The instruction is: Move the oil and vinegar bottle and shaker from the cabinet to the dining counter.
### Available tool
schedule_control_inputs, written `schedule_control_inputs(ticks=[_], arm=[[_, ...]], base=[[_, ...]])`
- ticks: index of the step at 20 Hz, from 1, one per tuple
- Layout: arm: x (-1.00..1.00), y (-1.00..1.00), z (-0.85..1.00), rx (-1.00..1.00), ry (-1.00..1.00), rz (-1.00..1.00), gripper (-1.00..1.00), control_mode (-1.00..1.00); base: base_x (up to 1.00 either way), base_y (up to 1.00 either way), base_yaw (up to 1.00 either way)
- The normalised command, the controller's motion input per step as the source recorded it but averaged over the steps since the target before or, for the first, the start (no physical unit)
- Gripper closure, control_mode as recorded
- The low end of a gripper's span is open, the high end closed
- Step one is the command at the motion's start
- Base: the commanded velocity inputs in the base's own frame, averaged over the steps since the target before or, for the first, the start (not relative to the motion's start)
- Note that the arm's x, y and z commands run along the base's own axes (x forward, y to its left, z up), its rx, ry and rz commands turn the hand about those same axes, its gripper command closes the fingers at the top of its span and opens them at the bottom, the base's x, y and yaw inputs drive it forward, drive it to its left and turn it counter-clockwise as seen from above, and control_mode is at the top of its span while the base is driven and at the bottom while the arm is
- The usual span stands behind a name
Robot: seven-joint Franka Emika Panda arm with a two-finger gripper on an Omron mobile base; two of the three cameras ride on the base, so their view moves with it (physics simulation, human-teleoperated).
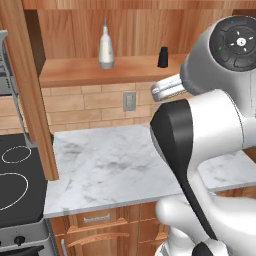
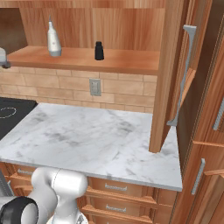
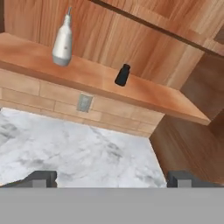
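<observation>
Nearest in the hand view, the gripper point(image 3: 111, 177) showed as two dark fingertips at the bottom corners of the frame, spread as wide as they went and with nothing between them. Beyond them lay the marble worktop point(image 3: 65, 148), then the tan brick backsplash point(image 3: 52, 94) with its wall outlet point(image 3: 84, 103). Farthest back, across the upper half of the frame, ran the plank shelf of the open cabinet point(image 3: 144, 94).

The oil and vinegar bottle point(image 3: 63, 39) stood upright at the upper left of that shelf. The shaker point(image 3: 123, 75) sat well apart from it toward the centre, nearer the shelf's front edge.

Both things were untouched, so I judged the first pick had yet to be made. The bottle looked the riskier pick: its slim neck and wide base meant that a grip taken too high could slip, and a nudge from one finger might tip it. The short shaker might be pushed back along the shelf if the fingers arrived off-centre. The open door point(image 2: 168, 74), hanging at the right of the right base view, could catch the wrist on a wide swing.

In the left base view the arm filled the right side, its elbow raised and its forearm point(image 1: 167, 89) pointing toward the shelf. The hand appeared tilted downward and rolled, though I couldn't judge how near it was.
</observation>
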Motion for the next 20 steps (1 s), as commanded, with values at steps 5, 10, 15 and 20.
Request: schedule_control_inputs(ticks=[5,10,15,20], arm=[[0.51,-0.13,0.0,0.06,-0.39,0.0,-1.0,-1.0],[0.63,0.03,0.24,0.1,-0.16,0.0,-1.0,-1.0],[0.51,0.19,0.38,0.15,0.01,0.0,-1.0,-1.0],[0.31,0.23,0.31,0.29,0.13,0.0,-1.0,-1.0]], base=[[0.0,0.0,0.0],[0.0,0.0,0.0],[0.0,0.0,0.0],[0.0,0.0,0.0]])
